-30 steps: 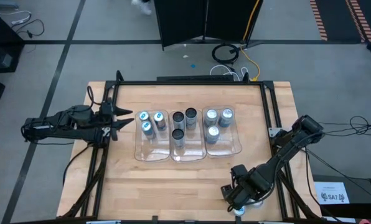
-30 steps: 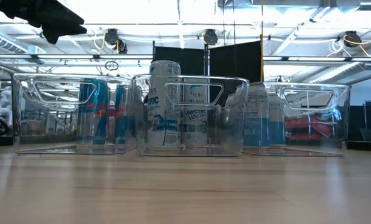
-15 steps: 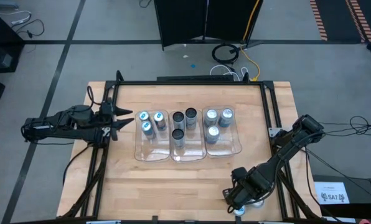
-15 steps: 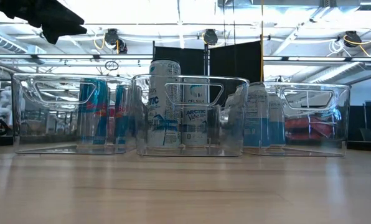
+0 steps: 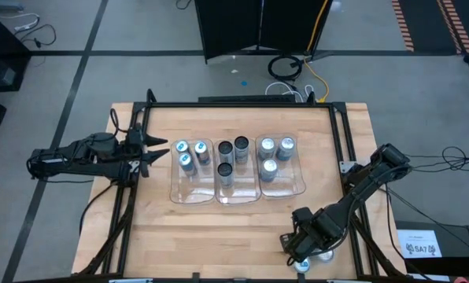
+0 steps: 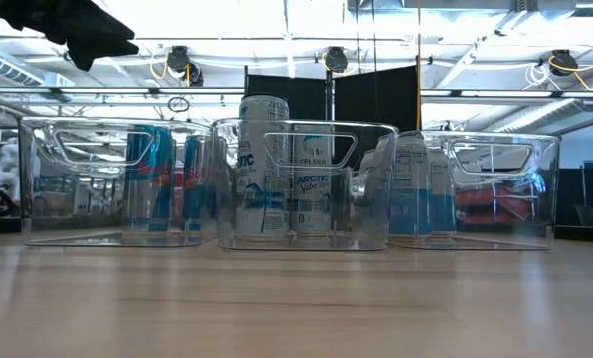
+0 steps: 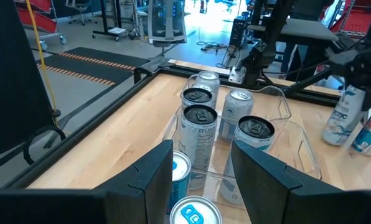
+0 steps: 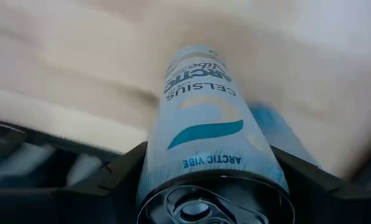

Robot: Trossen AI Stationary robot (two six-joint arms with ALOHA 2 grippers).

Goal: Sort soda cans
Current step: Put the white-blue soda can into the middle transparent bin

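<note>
1. On the counter [image 5: 242,228], a wooden top with a dark frame, most of the surface lies bare; the stock sits in one group at the middle toward the far edge.
2. Three clear trays [image 5: 238,196] stand side by side in a row, apparently one per kind of can, which would explain the grouping.
3. Soda cans [image 5: 232,161], nine sorted: three blue-marked tops in the left tray, three dark tops in the middle, three silver tops in the right tray. All stand upright.
4. Right pincer [image 5: 301,253], low at the near right corner of the counter, has its fingers either side of a pale Celsius can [image 8: 205,149], which fills the right wrist view between them. Judged as a pick for the trays; the fingers already press on the can.
5. Left pincer [image 5: 157,149] waits just beside the left tray, partly open, holding nothing.
6. Hard to make out: the overhead view hides the Celsius can under the right arm; one more can shows at the left wrist view's edge, cut off; the low view shows labels only through tray walls.
</note>
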